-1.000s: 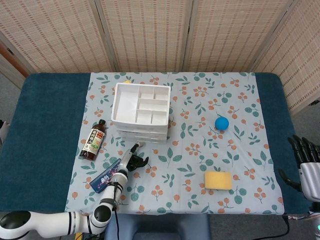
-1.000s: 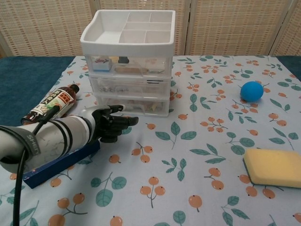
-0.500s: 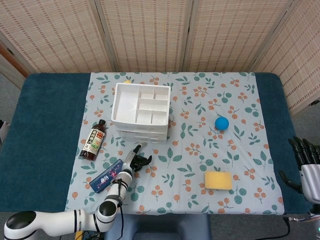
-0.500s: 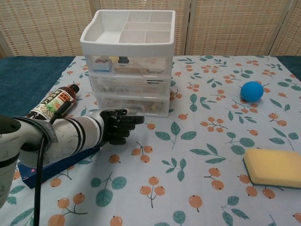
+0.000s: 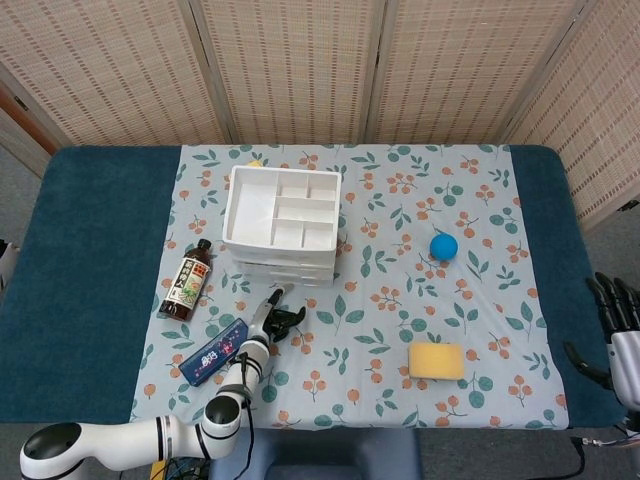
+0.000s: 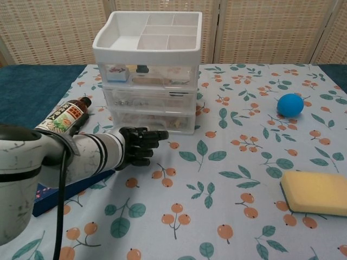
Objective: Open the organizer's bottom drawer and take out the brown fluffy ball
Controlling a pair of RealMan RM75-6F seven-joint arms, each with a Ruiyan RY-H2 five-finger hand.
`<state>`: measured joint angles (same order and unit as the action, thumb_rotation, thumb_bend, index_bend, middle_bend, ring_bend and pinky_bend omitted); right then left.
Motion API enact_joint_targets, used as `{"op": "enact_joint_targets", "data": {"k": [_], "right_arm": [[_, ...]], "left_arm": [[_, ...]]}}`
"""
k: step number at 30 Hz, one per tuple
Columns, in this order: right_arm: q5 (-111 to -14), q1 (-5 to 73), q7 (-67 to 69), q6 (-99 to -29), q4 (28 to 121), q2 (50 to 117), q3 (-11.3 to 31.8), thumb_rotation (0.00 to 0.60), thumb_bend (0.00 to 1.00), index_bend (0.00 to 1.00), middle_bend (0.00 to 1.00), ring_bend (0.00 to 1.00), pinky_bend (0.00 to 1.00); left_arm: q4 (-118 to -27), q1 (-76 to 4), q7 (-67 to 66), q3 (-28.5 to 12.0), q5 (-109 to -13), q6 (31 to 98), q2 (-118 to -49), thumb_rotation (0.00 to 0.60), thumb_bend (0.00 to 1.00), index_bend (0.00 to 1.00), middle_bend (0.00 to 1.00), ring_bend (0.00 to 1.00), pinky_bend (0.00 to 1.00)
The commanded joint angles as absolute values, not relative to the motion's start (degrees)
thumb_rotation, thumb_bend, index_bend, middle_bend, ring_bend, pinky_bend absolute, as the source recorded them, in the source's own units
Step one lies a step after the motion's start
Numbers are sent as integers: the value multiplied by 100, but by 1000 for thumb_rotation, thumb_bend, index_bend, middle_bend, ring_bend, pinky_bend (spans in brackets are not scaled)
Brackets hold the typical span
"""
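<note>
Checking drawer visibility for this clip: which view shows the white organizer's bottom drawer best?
The chest view: the clear bottom drawer faces the camera, shut, contents dimly visible. The head view looks down on the white plastic organizer, showing mostly its top tray.

The organizer [image 6: 149, 70] is made of glossy white and clear plastic. The tablecloth [image 6: 238, 179] is matt printed cloth. The sponge [image 6: 317, 192] looks porous, the blue ball [image 6: 290, 104] smooth.

organizer [image 6: 147, 70]: 1, 3 drawers | bottle [image 5: 187, 281]: 1 | blue ball [image 6: 290, 104]: 1 | yellow sponge [image 6: 316, 192]: 1 | blue box [image 5: 212, 351]: 1 | hands: 2 — left hand [image 6: 140, 146], right hand [image 5: 618, 315]
</note>
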<state>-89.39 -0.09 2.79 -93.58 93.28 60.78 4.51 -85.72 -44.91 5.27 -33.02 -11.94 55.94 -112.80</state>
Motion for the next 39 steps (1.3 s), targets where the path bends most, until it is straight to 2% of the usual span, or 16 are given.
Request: {"op": "enact_joint_targets", "data": {"k": [1,17,39], "right_arm": [[-8974,-23,317,-9405,9287,6100,460,600,286,0,34,7,67],[-8998,-38,296,-9445,9287,6110,474,600,298,0,34,7,67],[-8973,-86,324,-9472,9266,6119,470,600,299,0,34,7,67]], "left_arm": [[-8530,-4479,534,-3353,-1150,5584,-11303,600,406,111,995,1000,1000],[-8441,-4417,850,-3719,-998,5316,-11452,600,406,115,995,1000,1000],[-8147,-4513,967,-3994,-857,5336,-11650,600,406,188,995,1000,1000]]}}
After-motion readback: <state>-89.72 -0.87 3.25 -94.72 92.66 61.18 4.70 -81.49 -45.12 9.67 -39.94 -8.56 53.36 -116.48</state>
